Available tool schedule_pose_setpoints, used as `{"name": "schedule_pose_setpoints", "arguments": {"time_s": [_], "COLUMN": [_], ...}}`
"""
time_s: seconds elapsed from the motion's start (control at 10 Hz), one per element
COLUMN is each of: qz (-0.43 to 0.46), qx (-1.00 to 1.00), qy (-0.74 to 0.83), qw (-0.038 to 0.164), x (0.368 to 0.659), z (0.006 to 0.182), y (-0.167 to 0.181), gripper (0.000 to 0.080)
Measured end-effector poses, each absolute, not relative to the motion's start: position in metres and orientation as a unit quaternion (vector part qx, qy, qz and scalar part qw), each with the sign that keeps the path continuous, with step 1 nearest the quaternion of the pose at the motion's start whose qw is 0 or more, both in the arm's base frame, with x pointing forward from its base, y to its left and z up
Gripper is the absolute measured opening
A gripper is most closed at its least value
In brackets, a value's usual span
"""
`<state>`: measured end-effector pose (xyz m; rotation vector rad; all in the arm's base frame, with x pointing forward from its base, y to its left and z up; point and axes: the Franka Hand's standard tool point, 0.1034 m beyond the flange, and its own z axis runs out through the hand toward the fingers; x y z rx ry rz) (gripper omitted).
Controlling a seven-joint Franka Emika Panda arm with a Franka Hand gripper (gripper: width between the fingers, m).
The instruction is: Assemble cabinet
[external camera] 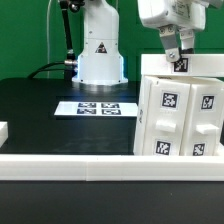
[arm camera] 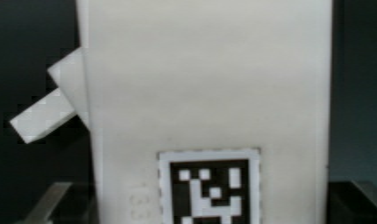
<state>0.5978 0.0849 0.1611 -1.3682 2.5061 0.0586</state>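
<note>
The cabinet (external camera: pixel 180 115), a large white box with black-and-white tags on its front panels, stands at the exterior view's right, leaning slightly. My gripper (external camera: pixel 176 62) is at its top edge, by a small tag. In the wrist view a white panel of the cabinet (arm camera: pixel 203 90) with one tag (arm camera: pixel 210 185) fills the space between the fingers. The dark fingertips (arm camera: pixel 52 200) press against its two sides, so my gripper (arm camera: pixel 203 205) is shut on it. A tilted white part (arm camera: pixel 52 100) sticks out beside the panel.
The marker board (external camera: pixel 100 107) lies flat on the black table in front of the robot base (external camera: pixel 100 55). A long white border rail (external camera: pixel 70 165) runs along the near edge. A small white piece (external camera: pixel 3 130) sits at the exterior view's left edge.
</note>
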Motion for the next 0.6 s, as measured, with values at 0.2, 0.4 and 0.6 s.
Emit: {"name": "schedule_pose_setpoints", "arguments": {"time_s": [0.2,0.4,0.6], "qz": [0.022,0.019,0.023], "qx": [-0.466,-0.491,-0.497], "qy": [0.873,0.858,0.853], "qw": [0.145,0.149,0.157], "x": [0.6,0.6004,0.6028], "z": [0.1621,0.1624,0.166], "y": [0.0871,0.0874,0.0889], "gripper": [0.0561,0.0561,0.0776]}}
